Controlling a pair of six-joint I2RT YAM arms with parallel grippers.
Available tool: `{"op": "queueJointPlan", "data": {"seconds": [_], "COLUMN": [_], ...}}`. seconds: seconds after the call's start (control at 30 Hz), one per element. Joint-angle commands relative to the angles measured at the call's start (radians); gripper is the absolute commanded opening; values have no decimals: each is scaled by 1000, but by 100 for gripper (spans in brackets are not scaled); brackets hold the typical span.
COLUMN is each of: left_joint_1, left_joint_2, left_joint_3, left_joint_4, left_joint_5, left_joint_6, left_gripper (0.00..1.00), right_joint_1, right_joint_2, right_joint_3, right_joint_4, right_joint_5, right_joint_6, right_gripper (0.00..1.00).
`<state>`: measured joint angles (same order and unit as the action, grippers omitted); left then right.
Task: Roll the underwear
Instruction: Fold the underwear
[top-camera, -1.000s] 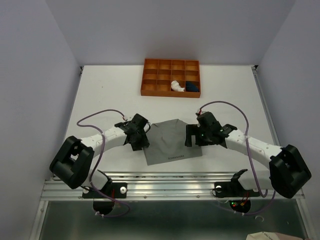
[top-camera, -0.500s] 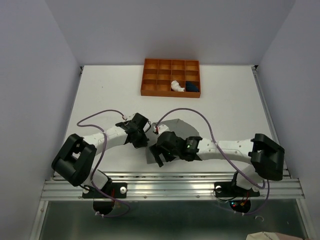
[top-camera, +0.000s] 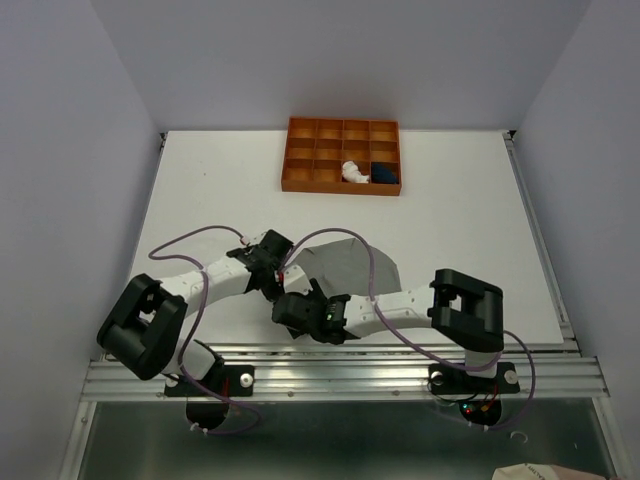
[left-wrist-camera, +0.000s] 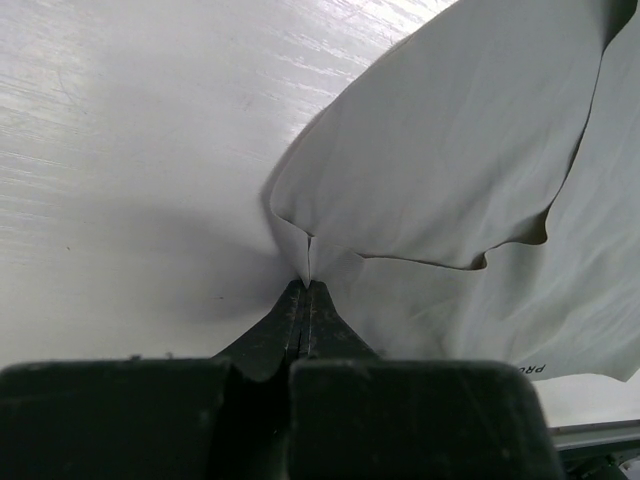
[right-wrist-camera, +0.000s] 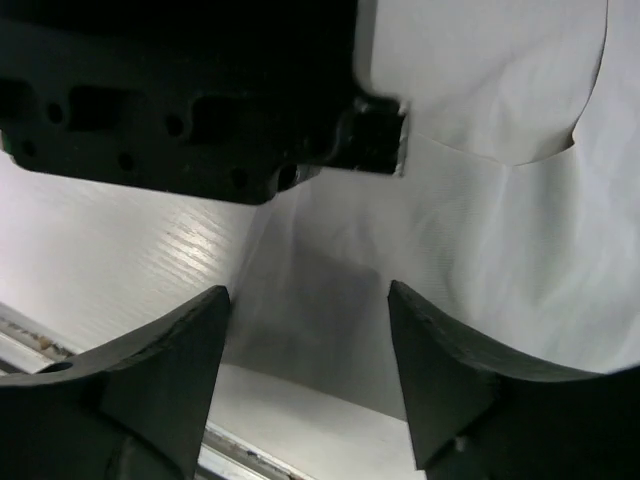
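I am pinching the left edge of the grey underwear (left-wrist-camera: 450, 150) with my left claw (left-wrist-camera: 308, 287) clamped tight on it. The cloth is lying at the near middle of the table (top-camera: 200, 190). My right claw (right-wrist-camera: 310, 330) is hanging over the near-left corner, jaws apart. I am judging it best to be gripping there level with the left pinch, so the roll is starting straight.

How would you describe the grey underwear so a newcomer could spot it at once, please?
On the white table, look at the middle of the near edge. The grey underwear lies unrolled, one edge pinched by the left end effector; the white pair and navy pair sit bunched in the orange tray.
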<state>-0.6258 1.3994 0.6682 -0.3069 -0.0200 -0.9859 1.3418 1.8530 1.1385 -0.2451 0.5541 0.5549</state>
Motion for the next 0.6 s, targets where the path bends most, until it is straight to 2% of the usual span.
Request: {"op": "queueJointPlan", "data": {"seconds": [0.0, 0.23, 0.37, 0.57], "left_joint_1": [3, 5, 5, 3], "left_joint_2": [-13, -17, -14, -23], "left_joint_3": [-18, -12, -12, -15], "left_joint_4": [-74, -80, -72, -66], "left_joint_5": [0, 2, 6, 8], "left_joint_6": [1, -5, -10, -11], "left_gripper": [0, 0, 0, 0], "right_joint_1": [29, 52, 91, 123], "right_joint_2": [38, 71, 95, 114], "right_joint_3": [59, 78, 116, 156], "right_joint_4": [78, 75, 41, 41], "right_joint_5": [72, 81, 141, 150], "right_joint_6": [-3, -39, -70, -116], "right_gripper": [67, 60, 59, 60]}}
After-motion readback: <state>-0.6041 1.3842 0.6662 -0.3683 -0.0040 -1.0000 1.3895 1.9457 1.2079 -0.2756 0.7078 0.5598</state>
